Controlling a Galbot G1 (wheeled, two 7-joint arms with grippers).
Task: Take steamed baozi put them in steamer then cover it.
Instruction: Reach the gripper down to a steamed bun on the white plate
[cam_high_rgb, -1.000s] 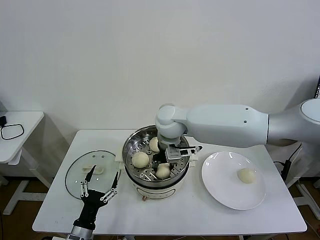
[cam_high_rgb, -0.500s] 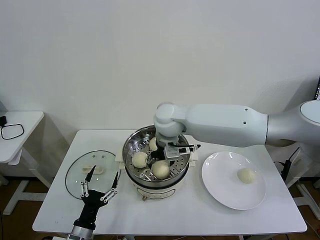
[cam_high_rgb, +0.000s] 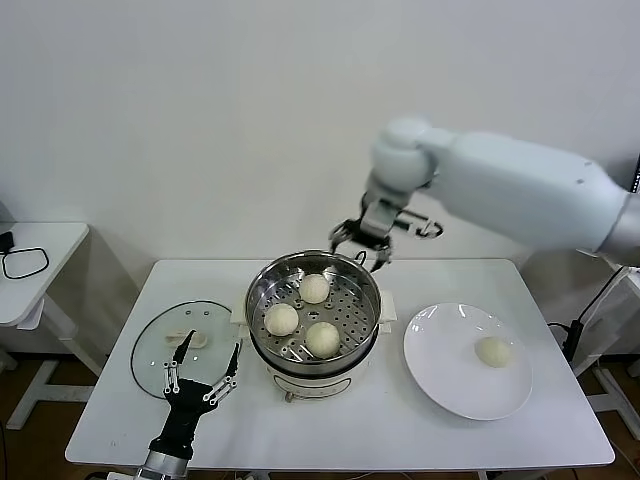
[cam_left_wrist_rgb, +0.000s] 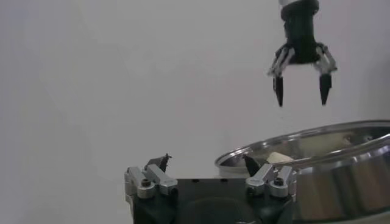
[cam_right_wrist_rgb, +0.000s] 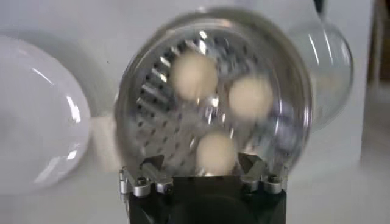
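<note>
The steamer (cam_high_rgb: 256, 306) stands mid-table with three steamed baozi (cam_high_rgb: 314, 288) on its perforated tray. A fourth bun (cam_high_rgb: 493, 351) lies on the white plate (cam_high_rgb: 450, 375) to the right. High above the steamer's far rim hangs my right gripper (cam_high_rgb: 360, 250), open and empty; its wrist view looks straight down on the three buns (cam_right_wrist_rgb: 194, 74) in the steamer (cam_right_wrist_rgb: 134, 115). The cover (cam_high_rgb: 150, 345) lies flat on the table left of the steamer. My left gripper (cam_high_rgb: 203, 375) rests open by the cover's near edge, holding nothing.
A small white side table (cam_high_rgb: 40, 262) with a black cable stands off to the left. The white wall runs close behind the table. The left wrist view shows the right gripper (cam_left_wrist_rgb: 301, 85) up above the steamer rim (cam_left_wrist_rgb: 317, 141).
My right gripper let a bun go inside the steamer, opened, and rose up and back out of it. The left arm stayed still.
</note>
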